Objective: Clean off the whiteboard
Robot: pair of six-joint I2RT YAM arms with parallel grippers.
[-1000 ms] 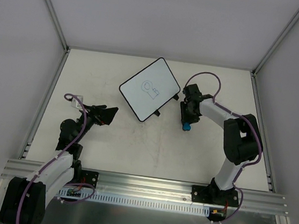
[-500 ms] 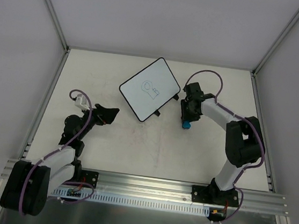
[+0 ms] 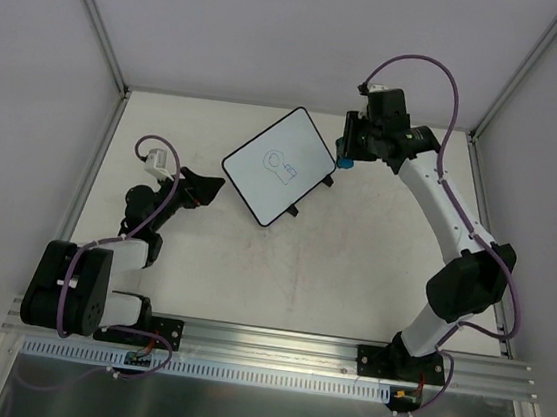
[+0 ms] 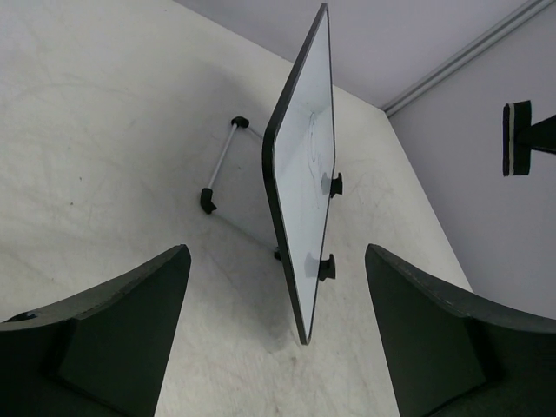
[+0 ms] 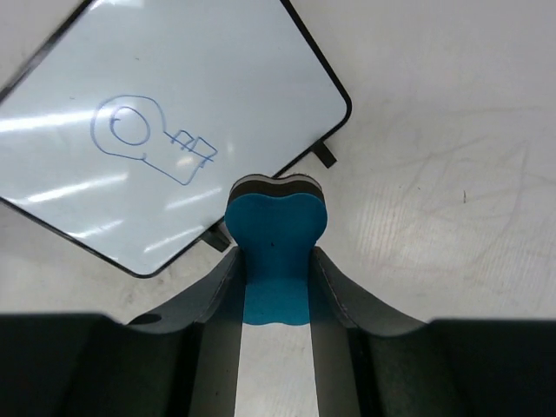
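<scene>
The whiteboard [image 3: 278, 165] sits at the back middle of the table, turned diagonally, with a blue pen doodle [image 3: 281, 165] in its centre. In the right wrist view the whiteboard [image 5: 174, 130] and its doodle [image 5: 148, 143] lie below and ahead to the left. My right gripper [image 3: 351, 148] hovers at the board's far right corner. It [image 5: 275, 269] is shut on a blue bone-shaped eraser [image 5: 276, 230]. My left gripper [image 3: 200, 192] is left of the board and points at it. It [image 4: 274, 261] is open and empty, and the whiteboard [image 4: 308, 165] appears edge-on just ahead of it.
Two small black tabs [image 5: 326, 155] stick out from the board's edge near the eraser. A thin silver rod with black ends [image 4: 221, 165] shows behind the board. Aluminium rails [image 3: 91, 177] and grey walls close the table in on three sides.
My right arm has lifted the eraser off the table to the right of the board and carried it up to the board's far right corner. The left arm moved forward slightly, its gripper staying near the board's left edge.
</scene>
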